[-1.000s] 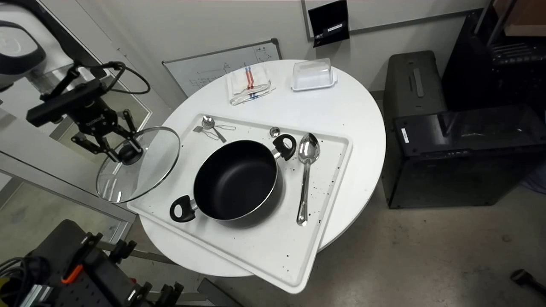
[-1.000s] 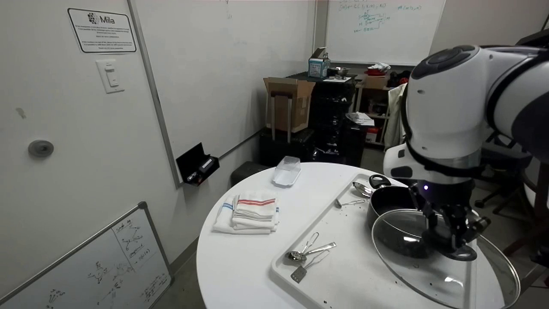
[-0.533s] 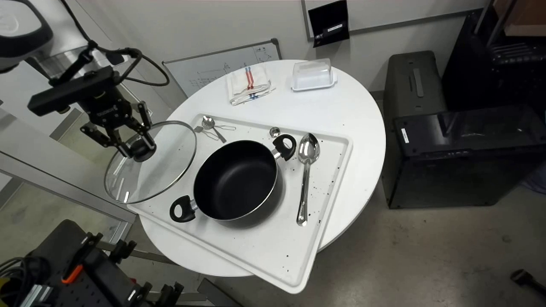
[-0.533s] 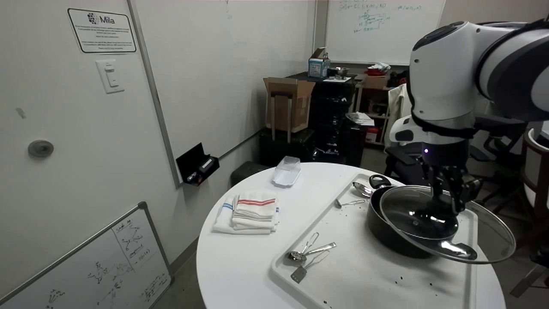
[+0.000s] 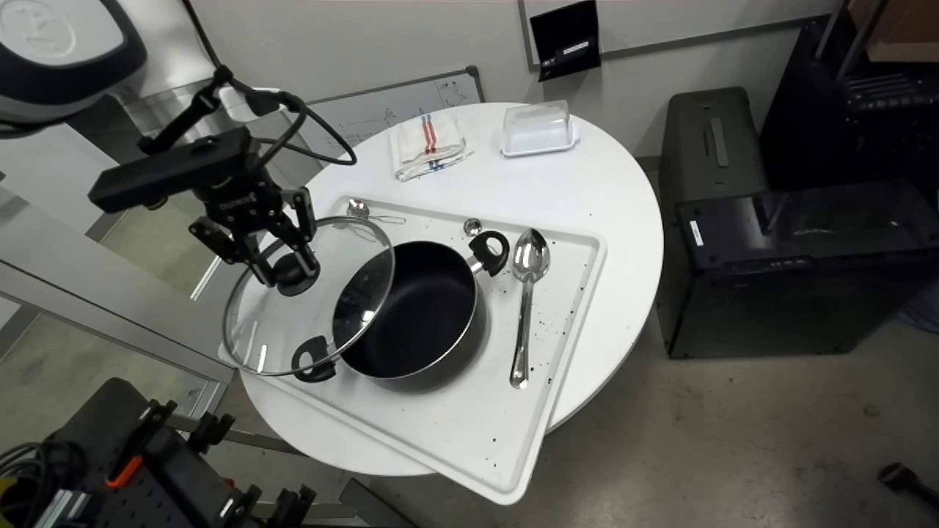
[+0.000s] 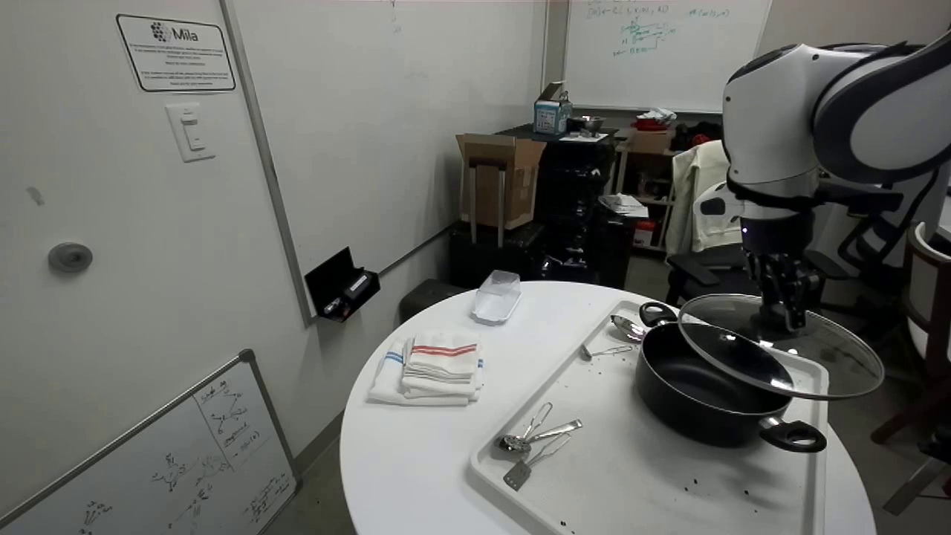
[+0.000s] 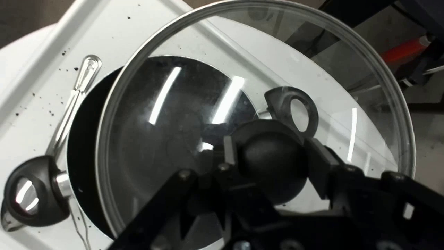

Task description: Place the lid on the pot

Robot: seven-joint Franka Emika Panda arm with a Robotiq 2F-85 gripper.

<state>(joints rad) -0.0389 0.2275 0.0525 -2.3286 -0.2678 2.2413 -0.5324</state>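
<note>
Already, in an exterior view, the gripper (image 5: 289, 270) holds the lid (image 5: 320, 312), which overlaps only part of the pot (image 5: 433, 312). In an exterior view, the lid hangs tilted over the pot on its tray (image 6: 631, 475), seemingly unseated. The wrist view shows 2 fingers (image 7: 319, 168) pinching the knob (image 7: 274, 158), so grasping and lifting look done; centring, lowering and release remain.

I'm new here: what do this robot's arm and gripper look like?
The arm has smooth, rounded white sections with dark bands and a silvery metal ring. Black cables loop beside a long black bar. The gripper is black, with two jointed fingers, grey pads and pale lettering too small to read.
</note>
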